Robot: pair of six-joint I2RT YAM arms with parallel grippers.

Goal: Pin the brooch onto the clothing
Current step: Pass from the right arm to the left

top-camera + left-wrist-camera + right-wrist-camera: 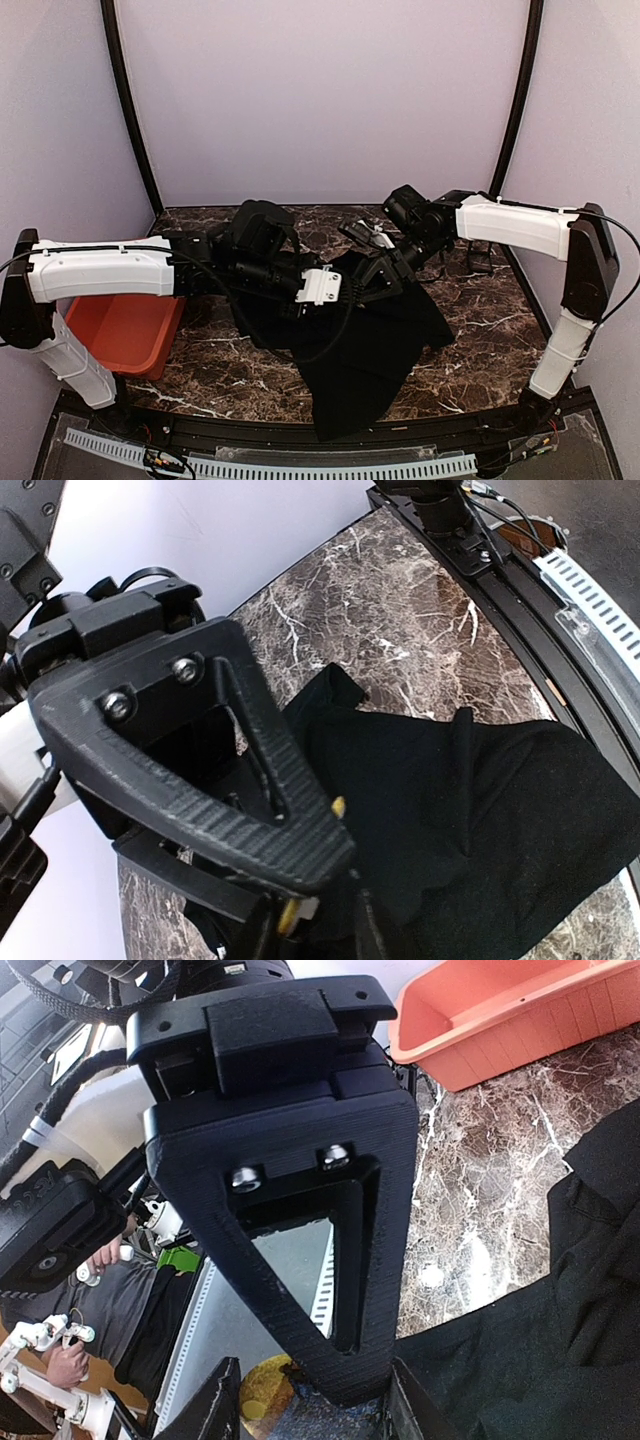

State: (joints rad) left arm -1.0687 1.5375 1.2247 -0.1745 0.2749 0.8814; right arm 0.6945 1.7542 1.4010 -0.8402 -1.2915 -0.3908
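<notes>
The black T-shirt (375,345) lies crumpled on the marble table (480,340). It spreads from the middle down toward 6 o'clock, with one corner at the near edge. Both grippers meet over its 12 o'clock edge and hide the cloth beneath them from above.

The left gripper (290,905) reaches in from 9 o'clock. A small gold piece (338,805) shows by its tip, but its own broad finger (250,780) blocks the view. I cannot tell whether the jaws are closed on anything.

The right gripper (310,1400) reaches in from 2 o'clock, its tips close over a yellow-and-blue patch (262,1392). Whether it grips is equally hidden.

An orange bin (125,330) sits at 9 o'clock under the left arm, apart from the shirt. A small dark object (480,262) rests at 2 o'clock beside the right arm. A white slotted strip (270,467) runs along the 6 o'clock edge.
</notes>
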